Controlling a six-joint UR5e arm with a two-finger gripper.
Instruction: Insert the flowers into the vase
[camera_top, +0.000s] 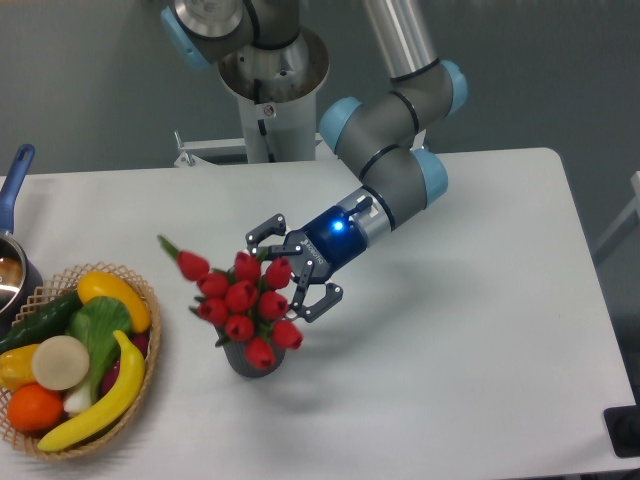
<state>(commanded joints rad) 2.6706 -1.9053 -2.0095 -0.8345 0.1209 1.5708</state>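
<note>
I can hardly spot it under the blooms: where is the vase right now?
The vase stands on the white table, left of centre in the camera view, mostly hidden beneath the flowers, right of the wicker basket.

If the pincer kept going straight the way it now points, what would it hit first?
The open pincer points down-left at the red tulip bunch sitting in the dark vase. It would most likely meet the tulip buds first, though depth is unclear.
</note>
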